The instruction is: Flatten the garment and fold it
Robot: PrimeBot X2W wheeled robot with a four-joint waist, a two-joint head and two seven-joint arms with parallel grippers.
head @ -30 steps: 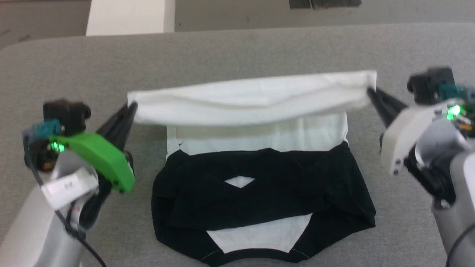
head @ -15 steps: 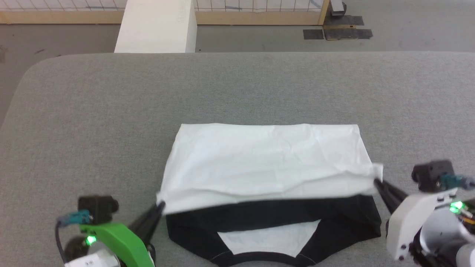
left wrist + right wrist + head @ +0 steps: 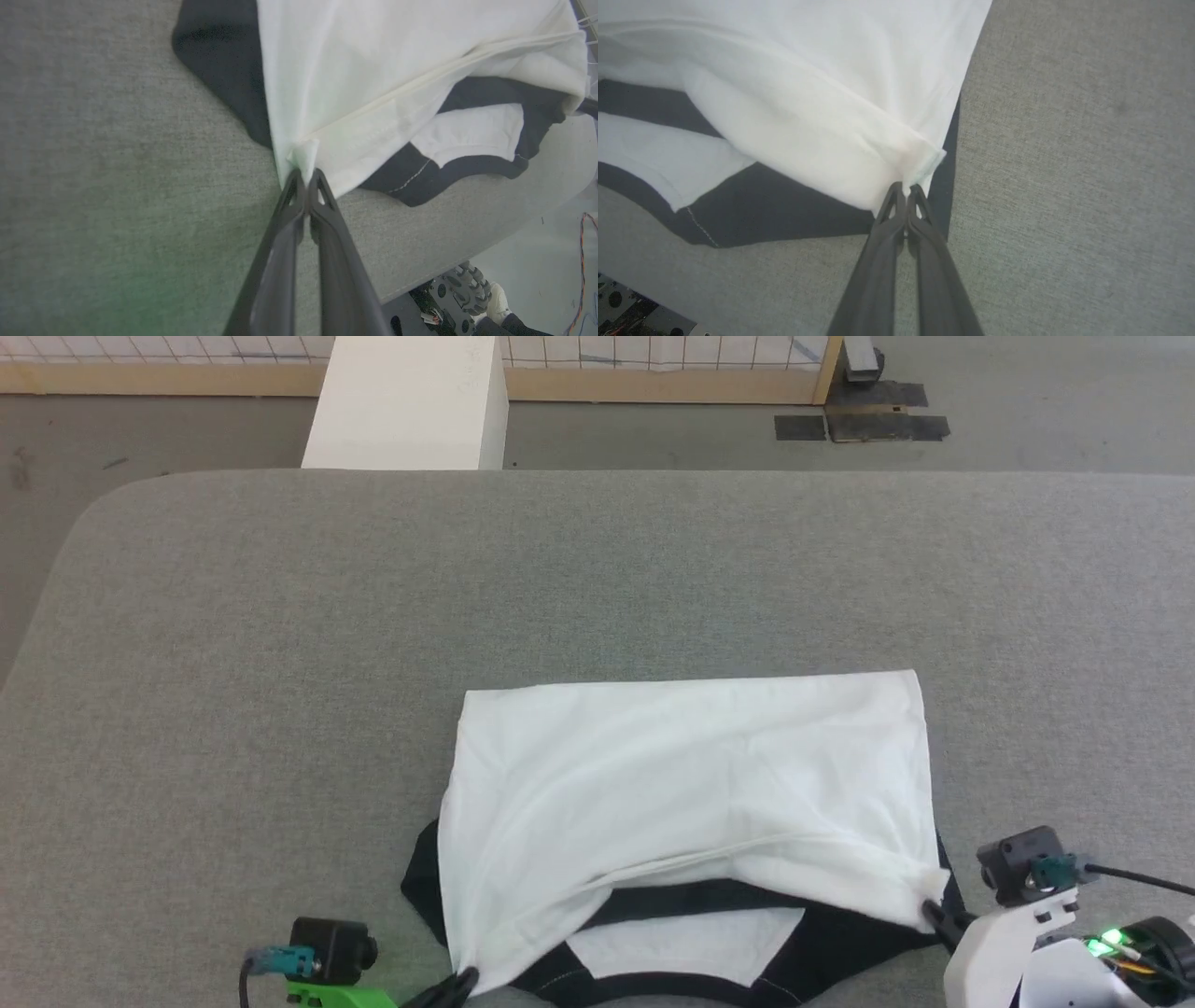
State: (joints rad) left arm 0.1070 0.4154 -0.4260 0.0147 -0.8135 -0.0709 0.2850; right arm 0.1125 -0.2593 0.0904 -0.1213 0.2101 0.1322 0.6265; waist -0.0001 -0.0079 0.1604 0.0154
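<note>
Grey tabletop (image 3: 280,616) across most of the head view, rounded at its upper-left corner. White box (image 3: 406,401) beyond the far edge, upper left of centre.

On the tabletop, lower centre to lower right: the garment (image 3: 691,765), long axis running left to right across the frame. White body doubled over toward the bottom edge, covering most of the black sleeves and trim. Black band and a small white patch peeking out along the bottom, between the two held corners. Fold not square: lower-left corner sitting lower in the frame than the lower-right one, slack creases fanning diagonally from it.

Flanked by both arms, one at each lower corner, neither nearer than the other.

Left gripper (image 3: 467,978) at the bottom edge, left of centre, fingers pressed together on the white hem corner. Seen from the left wrist, left gripper (image 3: 303,179) nipping bunched cloth right at the tips, garment spreading away to the upper right.

Right gripper (image 3: 931,911) at lower right, likewise clamped on the opposite white corner. Seen from the right wrist, right gripper (image 3: 906,189) pinching that corner at the tips, cloth fanning to the upper left, black layer beneath.

Hard to tell whether the held corners rest on what lies beneath or hang just above it.

Probably next: bring both corners level over the black edge, set down, release. Likely snag: a skewed hem and a trapped crease.
</note>
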